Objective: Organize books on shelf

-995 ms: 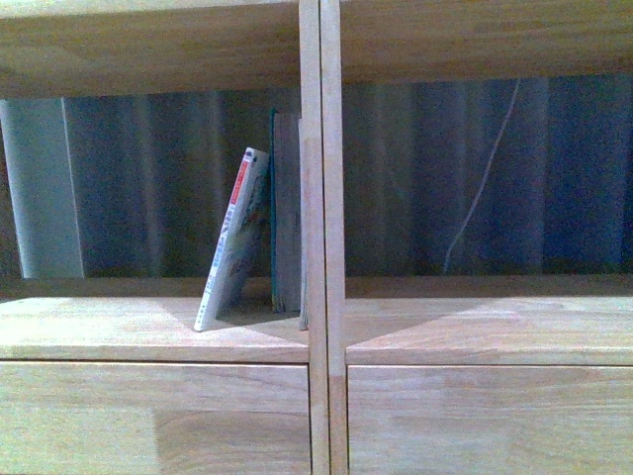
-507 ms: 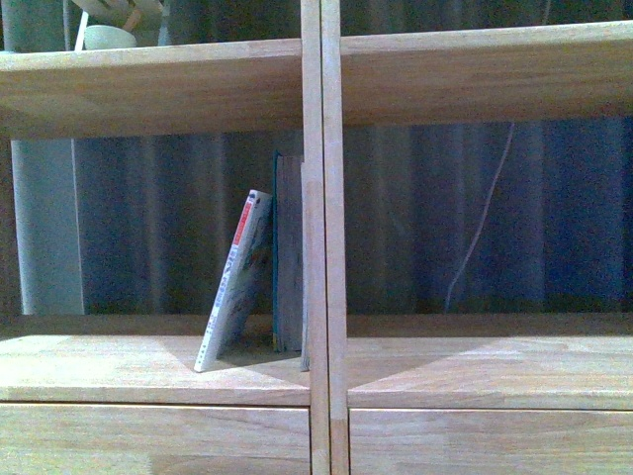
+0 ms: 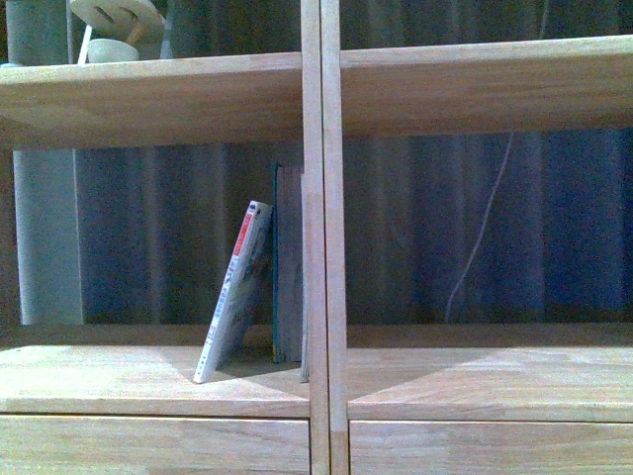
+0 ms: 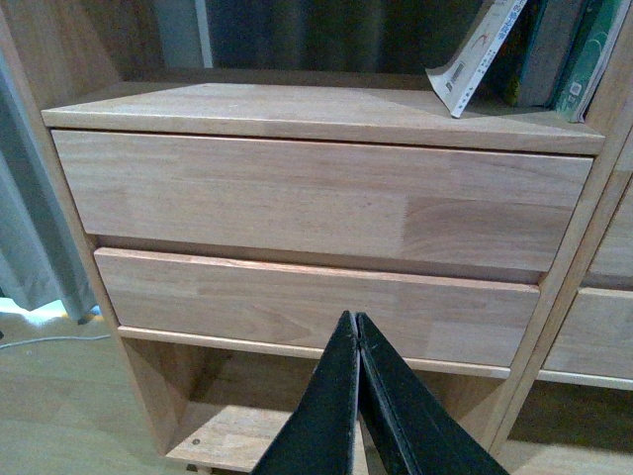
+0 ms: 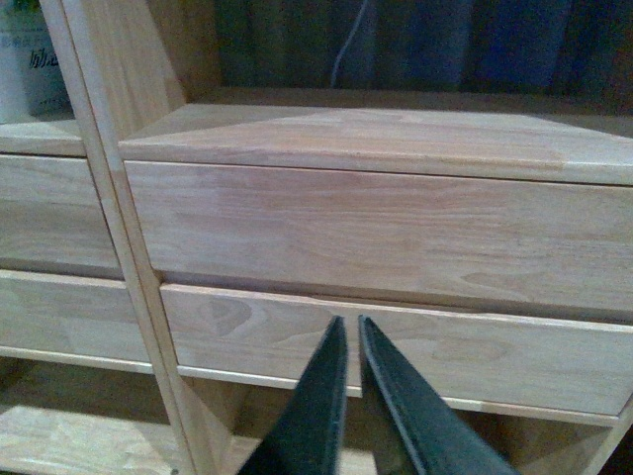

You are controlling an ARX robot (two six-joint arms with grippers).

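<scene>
Closest to me, my left gripper (image 4: 356, 332) hangs in front of the lower of two drawer fronts (image 4: 316, 307), its black jaws pressed together at the tips with nothing between them. My right gripper (image 5: 349, 332) sits the same way before the drawers of the other column, its jaws nearly touching with only a thin sliver of gap, and it holds nothing either. Both grippers are low against the shelf (image 3: 321, 257), well below the board where the books stand, and neither arm appears in my front camera. Past the left jaws and above the upper drawer front, I see the thin paperback (image 4: 480, 51) with its bottom corner resting on the board and, beside it, the teal book, then another book against the column's side wall. From the front camera the paperback (image 3: 235, 292) leans in the left compartment, its foot out on the board and its top tilted toward the teal book (image 3: 288, 262), which stands upright, with another thin book between it and the central upright of the shelf. I cannot tell for certain whether the paperback's top edge actually touches the teal cover. The right compartment behind my right gripper shows bare board with a dark curtain and a pale cord (image 3: 485, 218) behind it. Farthest off, on the upper left board, sits a pale round object (image 3: 117, 25) I cannot identify.
</scene>
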